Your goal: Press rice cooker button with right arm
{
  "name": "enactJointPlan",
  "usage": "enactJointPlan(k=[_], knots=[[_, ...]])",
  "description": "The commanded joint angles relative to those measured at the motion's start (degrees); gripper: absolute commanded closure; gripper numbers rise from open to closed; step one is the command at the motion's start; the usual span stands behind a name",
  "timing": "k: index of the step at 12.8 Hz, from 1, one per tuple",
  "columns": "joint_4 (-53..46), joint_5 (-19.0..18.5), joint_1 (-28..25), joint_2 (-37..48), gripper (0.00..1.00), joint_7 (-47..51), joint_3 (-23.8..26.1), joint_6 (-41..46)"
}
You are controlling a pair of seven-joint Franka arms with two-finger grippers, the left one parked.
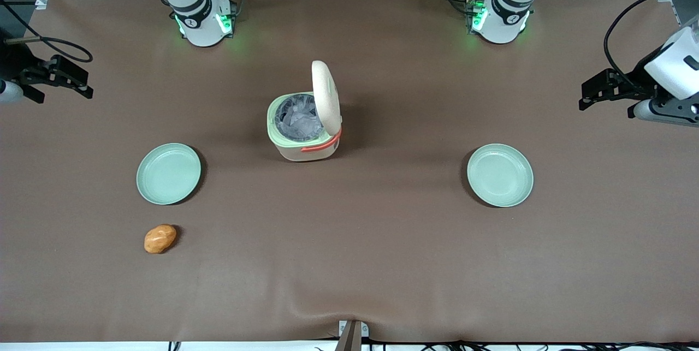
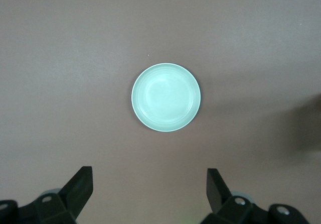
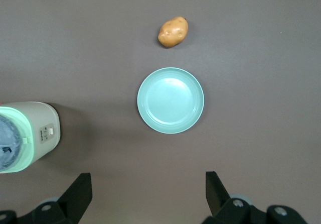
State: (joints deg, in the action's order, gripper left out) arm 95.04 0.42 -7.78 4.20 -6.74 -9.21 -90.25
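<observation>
The rice cooker (image 1: 303,147) stands mid-table, cream with a pale green rim and a coral-orange handle (image 1: 323,145). Its lid (image 1: 326,90) stands open and the silvery inner pot (image 1: 297,117) shows. In the right wrist view the cooker (image 3: 30,133) shows its side with a small button panel (image 3: 46,132). My right gripper (image 1: 87,82) hangs at the working arm's end of the table, well away from the cooker. It is open and empty (image 3: 148,191), with its fingers (image 3: 80,190) spread wide above bare table.
A pale green plate (image 1: 168,173) (image 3: 170,100) lies between my gripper and the cooker, nearer the front camera. A potato (image 1: 160,238) (image 3: 173,31) lies nearer the camera than that plate. A second green plate (image 1: 499,174) (image 2: 166,97) lies toward the parked arm's end.
</observation>
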Motion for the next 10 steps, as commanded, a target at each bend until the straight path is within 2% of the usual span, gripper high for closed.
enactJointPlan(k=[1, 10], knots=[[-0.8, -0.2, 0.1, -1.6, 0.00, -1.1, 0.2, -0.1], [-3.0, -0.1, -0.1, -1.7, 0.00, -0.9, 0.3, 0.7]])
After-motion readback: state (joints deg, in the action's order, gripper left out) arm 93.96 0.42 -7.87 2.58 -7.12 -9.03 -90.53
